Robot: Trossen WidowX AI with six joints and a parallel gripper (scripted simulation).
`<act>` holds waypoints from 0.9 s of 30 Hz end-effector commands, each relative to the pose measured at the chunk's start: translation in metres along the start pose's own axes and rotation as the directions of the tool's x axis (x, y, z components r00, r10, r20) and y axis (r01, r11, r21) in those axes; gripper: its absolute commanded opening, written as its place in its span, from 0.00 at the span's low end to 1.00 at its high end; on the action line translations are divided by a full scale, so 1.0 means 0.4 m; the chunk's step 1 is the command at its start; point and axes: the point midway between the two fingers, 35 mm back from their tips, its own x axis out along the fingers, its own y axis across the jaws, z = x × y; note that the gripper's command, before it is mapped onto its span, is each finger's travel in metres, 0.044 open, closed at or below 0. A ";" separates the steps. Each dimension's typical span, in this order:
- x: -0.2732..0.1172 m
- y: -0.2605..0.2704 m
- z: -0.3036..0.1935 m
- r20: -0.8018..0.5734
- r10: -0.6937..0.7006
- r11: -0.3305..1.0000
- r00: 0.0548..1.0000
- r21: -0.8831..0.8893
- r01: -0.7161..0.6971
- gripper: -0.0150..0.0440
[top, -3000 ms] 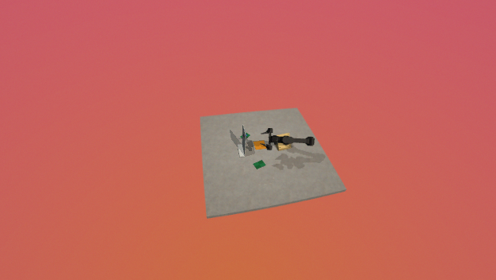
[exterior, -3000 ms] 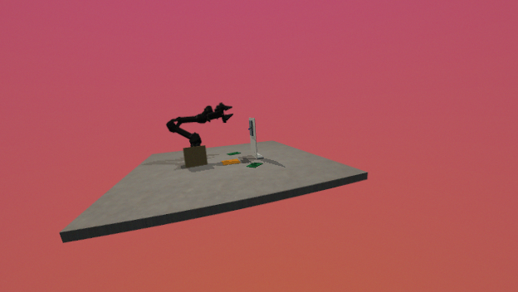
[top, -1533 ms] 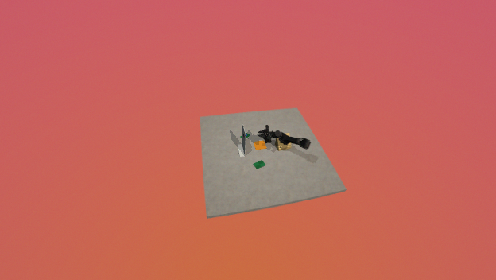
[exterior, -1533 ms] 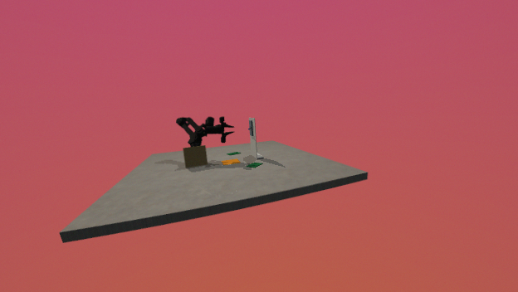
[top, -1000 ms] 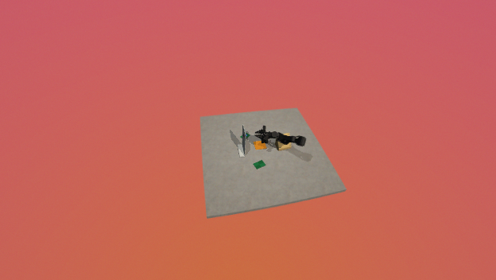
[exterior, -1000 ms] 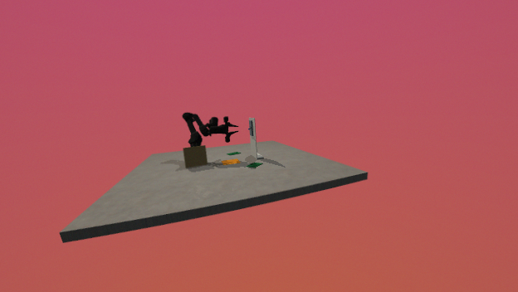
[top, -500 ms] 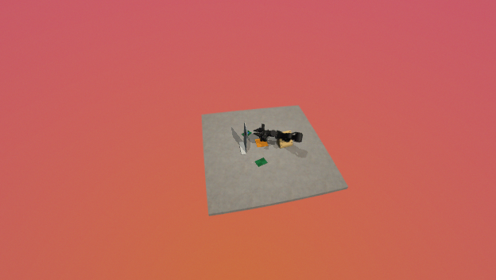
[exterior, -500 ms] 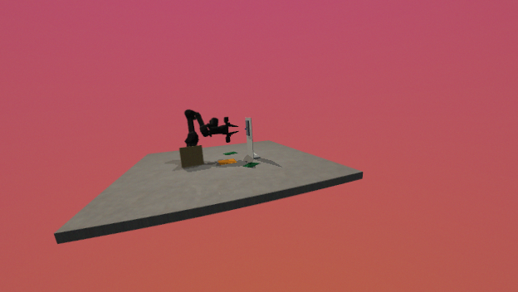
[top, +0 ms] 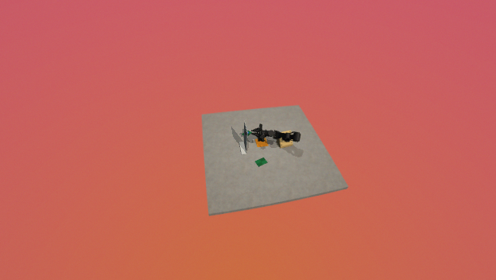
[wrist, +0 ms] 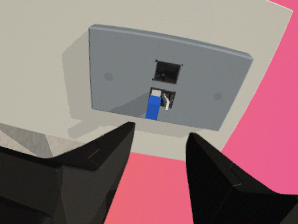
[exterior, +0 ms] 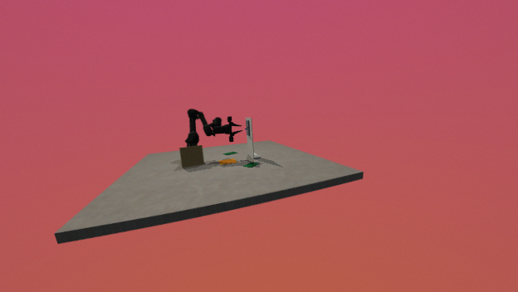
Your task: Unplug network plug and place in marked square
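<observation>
The plug (wrist: 153,107), blue with a pale end, sits in the lower socket of the grey plate (wrist: 125,55) (exterior: 248,128) on the upright panel (top: 245,139) (exterior: 250,145) (wrist: 30,75). A thin pale tab (wrist: 167,102) shows beside the blue part. The upper socket (wrist: 167,72) is empty. My gripper (top: 251,131) (exterior: 241,128) (wrist: 161,134) is partly open, with nothing between its fingers. Its tips are short of the plate and appear below the plug in the wrist view. An orange patch (top: 261,145) (exterior: 227,162) lies on the table; I cannot tell whether it is the marked square.
One green patch (top: 261,161) (exterior: 230,153) lies to one side of the orange patch. Another green patch (exterior: 251,165) lies near the panel's foot. The arm's base stands on a tan block (top: 286,144) (exterior: 192,157) on the grey table (top: 230,183) (exterior: 166,187).
</observation>
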 end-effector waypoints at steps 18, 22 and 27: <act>0.082 0.010 0.017 -0.006 0.007 1.000 1.000 0.004 -0.007 0.52; 0.087 0.011 0.018 -0.006 0.007 1.000 1.000 0.004 -0.007 0.51; 0.087 0.011 0.018 -0.006 0.007 1.000 1.000 0.004 -0.007 0.45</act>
